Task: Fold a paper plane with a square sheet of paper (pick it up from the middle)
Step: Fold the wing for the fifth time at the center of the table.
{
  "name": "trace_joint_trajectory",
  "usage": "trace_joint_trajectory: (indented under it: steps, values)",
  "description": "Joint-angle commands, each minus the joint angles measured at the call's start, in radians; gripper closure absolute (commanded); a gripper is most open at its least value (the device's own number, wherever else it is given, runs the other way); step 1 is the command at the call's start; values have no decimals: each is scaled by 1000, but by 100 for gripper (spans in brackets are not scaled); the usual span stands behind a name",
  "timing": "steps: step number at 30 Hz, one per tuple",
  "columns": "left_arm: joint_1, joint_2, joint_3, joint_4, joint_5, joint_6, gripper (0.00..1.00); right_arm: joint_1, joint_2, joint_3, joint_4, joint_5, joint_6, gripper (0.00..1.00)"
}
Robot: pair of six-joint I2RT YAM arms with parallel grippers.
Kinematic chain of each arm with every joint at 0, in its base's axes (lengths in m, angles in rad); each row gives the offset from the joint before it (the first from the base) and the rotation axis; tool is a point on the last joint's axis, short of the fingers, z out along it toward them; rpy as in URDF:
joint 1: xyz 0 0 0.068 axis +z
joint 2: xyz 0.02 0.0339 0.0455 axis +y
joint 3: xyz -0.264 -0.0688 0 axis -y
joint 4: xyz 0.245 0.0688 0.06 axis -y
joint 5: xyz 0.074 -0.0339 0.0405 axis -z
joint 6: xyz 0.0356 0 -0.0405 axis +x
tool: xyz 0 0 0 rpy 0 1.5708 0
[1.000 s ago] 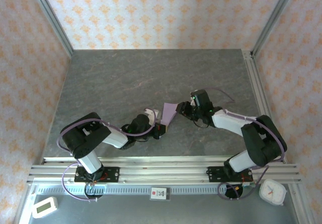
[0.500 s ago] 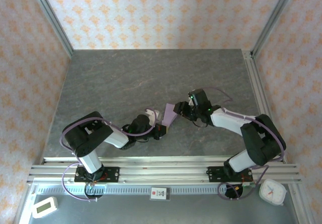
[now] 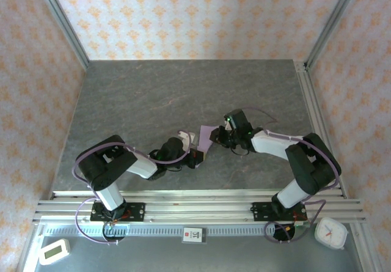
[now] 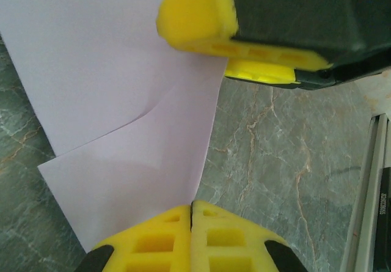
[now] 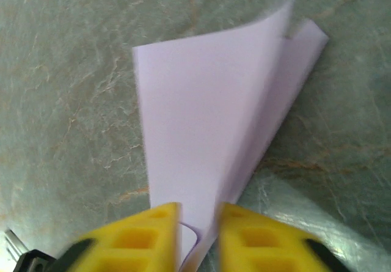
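Nearest you, along the bench's near edge, the silver aluminium rail (image 3: 195, 200) runs close behind both arms. Just beyond it, the left jaws are pressed together, their yellow pads (image 4: 165, 241) pinching 1 edge of the pale lilac folded sheet of paper (image 3: 205, 140). The sheet sits mid-bench between the 2 arms, its long axis running from the left jaws away toward the far wall and leaning slightly right. From the right, the right jaws straddle the sheet's opposite side. Their yellow fingertips (image 5: 149, 238) leave a narrow gap filled with paper, and you cannot tell whether they clamp it. In the right wrist view the 2 layers part at their far corners. Beyond, open grey marbled bench (image 3: 153, 95) stretches to the orange-patterned wall (image 3: 195, 15).
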Motion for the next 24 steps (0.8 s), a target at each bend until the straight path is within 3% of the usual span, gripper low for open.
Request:
trace_joint_trajectory:
  steps: [1, 2, 4, 8, 15, 24]
  values:
    - [8, -20, 32, -51, 2, 49, 100, 4, -12, -15, 14, 0, 0, 97]
    - [8, -23, 39, -69, -5, 59, 100, 5, -12, -16, 14, 0, 0, 100]
    - [8, -37, 48, -107, -29, 82, 83, 4, -12, -17, 14, 0, -1, 100]
    - [1, -80, 55, -172, -102, 125, 64, 4, -15, -17, 14, 0, 1, 100]
    - [-96, -110, 122, -345, -313, 262, 53, 5, -17, -20, 15, 2, 3, 100]
    - [-202, -56, 188, -433, -534, 336, 51, 4, -16, -25, 22, 2, 7, 100]
